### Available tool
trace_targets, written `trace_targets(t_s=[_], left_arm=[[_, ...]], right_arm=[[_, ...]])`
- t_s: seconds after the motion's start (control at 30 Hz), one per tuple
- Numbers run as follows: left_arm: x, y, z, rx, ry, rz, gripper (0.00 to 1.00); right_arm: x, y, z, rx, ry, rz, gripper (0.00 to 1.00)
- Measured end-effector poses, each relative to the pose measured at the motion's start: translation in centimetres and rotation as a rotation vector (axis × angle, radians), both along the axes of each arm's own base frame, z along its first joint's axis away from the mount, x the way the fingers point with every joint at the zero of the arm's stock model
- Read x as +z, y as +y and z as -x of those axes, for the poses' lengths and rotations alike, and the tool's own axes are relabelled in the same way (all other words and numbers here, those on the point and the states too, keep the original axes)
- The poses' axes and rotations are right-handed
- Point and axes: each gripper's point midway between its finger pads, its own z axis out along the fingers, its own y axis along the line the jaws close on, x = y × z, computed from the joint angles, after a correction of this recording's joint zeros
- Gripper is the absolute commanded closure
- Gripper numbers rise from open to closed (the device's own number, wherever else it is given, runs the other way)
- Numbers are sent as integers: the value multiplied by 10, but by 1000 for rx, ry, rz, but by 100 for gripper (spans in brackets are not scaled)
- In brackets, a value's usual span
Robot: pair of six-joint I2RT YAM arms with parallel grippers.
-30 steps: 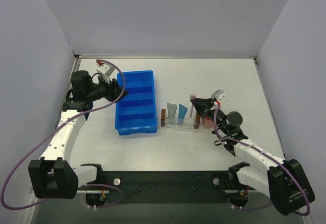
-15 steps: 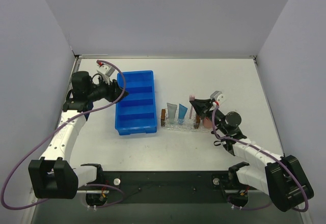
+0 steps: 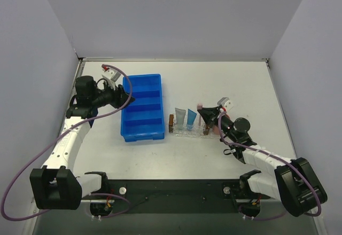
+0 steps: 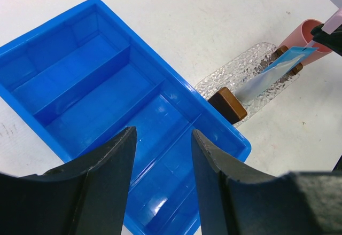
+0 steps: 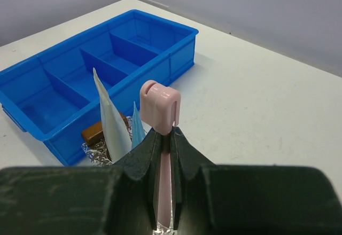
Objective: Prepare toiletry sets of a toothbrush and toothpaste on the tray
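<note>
Reader: Where is the toothbrush?

Legend: The toothbrush (image 5: 160,106) stands upright, clamped between the closed fingers of the right gripper (image 5: 164,139), over the tray (image 3: 179,133), right of the toothpaste tubes (image 3: 180,117).

Reader: And the other arm?

Legend: The left gripper (image 4: 163,136), jaws apart and holding nothing, hovers at the left edge of the blue bin (image 3: 141,107). Bare table (image 3: 240,80) fills the upper right.

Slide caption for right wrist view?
Right gripper shut on the toothbrush; toothpaste tubes, tray and blue bin beyond.
</note>
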Motion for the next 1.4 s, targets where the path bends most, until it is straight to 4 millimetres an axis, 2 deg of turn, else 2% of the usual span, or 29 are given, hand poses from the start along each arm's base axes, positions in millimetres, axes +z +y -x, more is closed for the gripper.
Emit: trace_targets(t_s=[0.47, 1.4], left_arm=[[1, 0, 0, -5, -12, -9, 45], [-1, 1, 1, -18, -27, -26, 45]], right_arm=[[-17, 4, 0, 13, 32, 30, 100], [-20, 2, -8, -16, 48, 20, 100]])
